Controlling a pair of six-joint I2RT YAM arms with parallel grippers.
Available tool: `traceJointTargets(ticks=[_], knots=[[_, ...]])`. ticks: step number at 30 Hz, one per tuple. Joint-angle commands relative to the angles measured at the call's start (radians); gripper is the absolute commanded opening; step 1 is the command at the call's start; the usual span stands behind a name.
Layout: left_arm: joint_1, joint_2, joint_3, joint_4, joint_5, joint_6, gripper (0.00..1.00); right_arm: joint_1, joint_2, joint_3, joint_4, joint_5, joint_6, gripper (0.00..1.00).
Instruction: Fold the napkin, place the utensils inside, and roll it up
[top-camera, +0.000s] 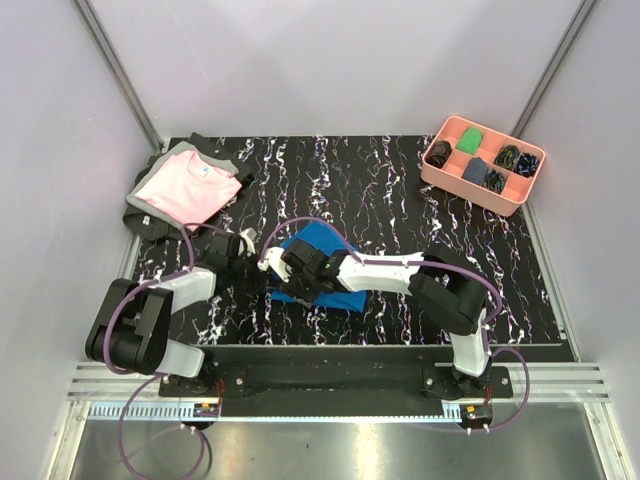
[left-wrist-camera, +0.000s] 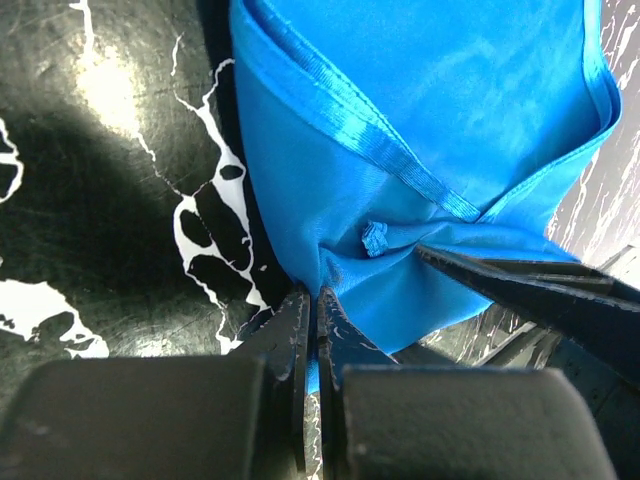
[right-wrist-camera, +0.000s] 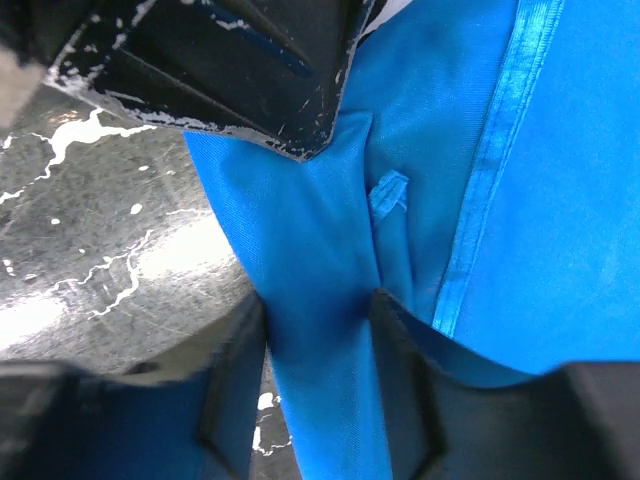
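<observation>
1. The napkin, a shiny blue cloth, lay folded near the middle of the black, white-veined table, just beyond the two arm bases. In the wrist views its stitched hem ran slantwise across the upper layer.
2. The left gripper had its fingers pressed together on a corner of the napkin. We saw blue cloth caught in the seam between them, close above the table.
3. The right gripper met that same corner from the opposite side. Its fingers stood apart, and a gathered ridge of the napkin ran between them, touching both inner faces. We could not tell whether they clamped it.
4. In the overhead view the two grippers stood tip to tip at the napkin's left edge. A small nub of hem stuck out of the cloth between them.
5. A pink folded shirt lay at the table's far left corner.
6. A salmon tray at the far right held small cloth bundles in its compartments. Both shirt and tray lay well apart from the napkin.
</observation>
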Motion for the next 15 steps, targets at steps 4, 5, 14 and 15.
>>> traceJointTargets(ticks=[4,5,14,15], knots=[[0.000,0.020,0.043,0.015,0.058,0.023,0.02,-0.002,0.047,-0.043,-0.049,-0.004,0.012,0.34],[0.000,0.021,0.046,0.015,0.053,0.023,0.06,0.000,0.047,-0.042,-0.062,-0.016,0.014,0.32],[0.023,-0.081,0.054,-0.044,-0.082,0.029,0.48,-0.014,0.089,0.059,-0.255,-0.178,0.042,0.27],[0.023,-0.110,0.039,-0.051,-0.096,0.034,0.49,-0.018,0.092,0.078,-0.263,-0.203,0.051,0.27]])
